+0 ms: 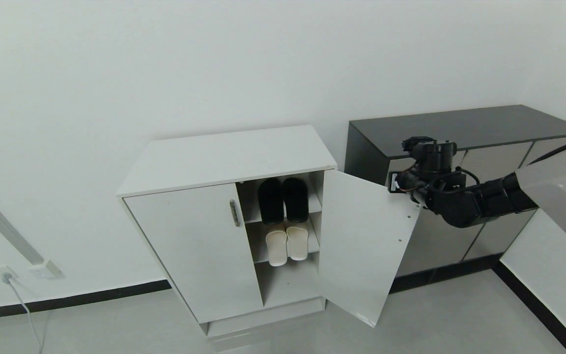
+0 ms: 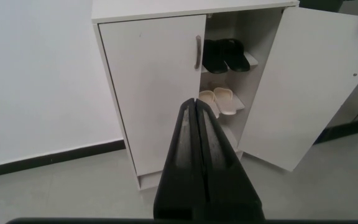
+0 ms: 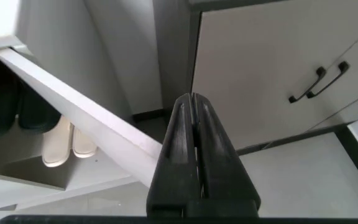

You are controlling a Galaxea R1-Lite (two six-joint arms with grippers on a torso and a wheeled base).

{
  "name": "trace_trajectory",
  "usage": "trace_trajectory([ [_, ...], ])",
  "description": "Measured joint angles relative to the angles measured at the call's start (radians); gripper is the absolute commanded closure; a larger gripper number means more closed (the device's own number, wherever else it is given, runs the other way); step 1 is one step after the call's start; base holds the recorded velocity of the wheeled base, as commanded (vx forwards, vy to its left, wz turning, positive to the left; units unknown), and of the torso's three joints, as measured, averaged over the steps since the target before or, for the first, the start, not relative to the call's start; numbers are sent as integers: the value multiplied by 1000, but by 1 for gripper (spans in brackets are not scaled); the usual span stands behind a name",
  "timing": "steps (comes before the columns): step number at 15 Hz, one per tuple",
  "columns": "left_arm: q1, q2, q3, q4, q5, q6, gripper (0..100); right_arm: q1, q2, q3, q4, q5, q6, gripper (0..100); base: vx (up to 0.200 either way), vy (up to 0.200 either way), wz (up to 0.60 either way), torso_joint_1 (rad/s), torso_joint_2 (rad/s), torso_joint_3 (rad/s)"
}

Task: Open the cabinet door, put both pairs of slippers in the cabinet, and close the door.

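White wall (image 1: 165,64), mid-frame: black slide slippers (image 1: 283,199), cream slide slippers (image 1: 287,245) shelved in white wooden cabinet (image 1: 224,157); hinged door (image 1: 361,241) open, closing left; left gripper (image 2: 196,107), right gripper (image 3: 192,103) pinched together, empty.

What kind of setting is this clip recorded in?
Probably a bare room staged as a home entryway: white shoe cabinet holding black slippers and white slippers, dark-topped sideboard beside it, plain wall.

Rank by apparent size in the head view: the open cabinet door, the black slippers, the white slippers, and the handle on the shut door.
1. open cabinet door
2. black slippers
3. white slippers, only slightly smaller than the black pair, so that ranking is a close call
4. handle, clearly smallest
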Motion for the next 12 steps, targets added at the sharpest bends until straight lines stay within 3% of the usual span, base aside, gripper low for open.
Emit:
trace_trajectory([
  [12, 0, 0, 0, 0, 0, -1, 100, -15, 56, -20, 31, 0, 0, 100, 0, 0, 0, 0, 0, 0],
])
